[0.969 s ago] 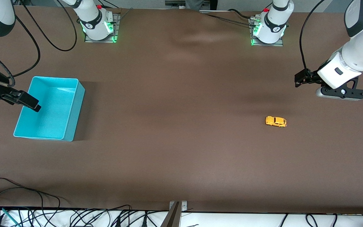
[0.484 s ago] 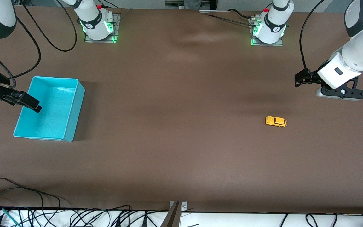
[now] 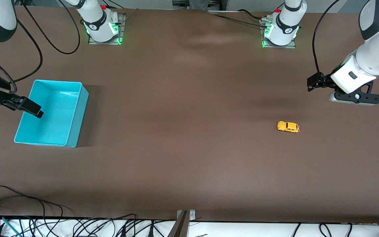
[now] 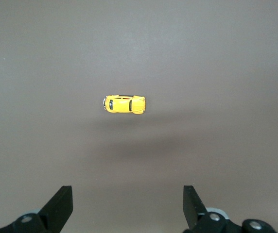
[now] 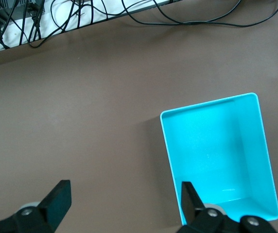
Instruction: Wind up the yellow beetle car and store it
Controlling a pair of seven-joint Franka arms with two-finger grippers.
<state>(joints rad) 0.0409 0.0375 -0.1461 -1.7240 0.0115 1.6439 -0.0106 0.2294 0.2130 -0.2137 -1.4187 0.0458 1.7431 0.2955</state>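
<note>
Yellow beetle car [image 3: 288,127] on bare brown table [image 3: 189,148], toward left arm's end, well apart from turquoise bin [image 3: 74,113] at right arm's end; bin at car's 9 o'clock in front view. Car untouched, on its wheels.

Left gripper [image 3: 319,81] up in air at car's 1 o'clock, jaws wide, empty; in left wrist view car [image 4: 124,104] sits ahead of fingertips [image 4: 61,199].

Right gripper [image 3: 28,107] over bin's edge, jaws wide, empty, waiting.

Judgement: car light, rigid, smooth, tiny; likely slips or rolls. Pinch across body sides, mid-length, above wheels.
</note>
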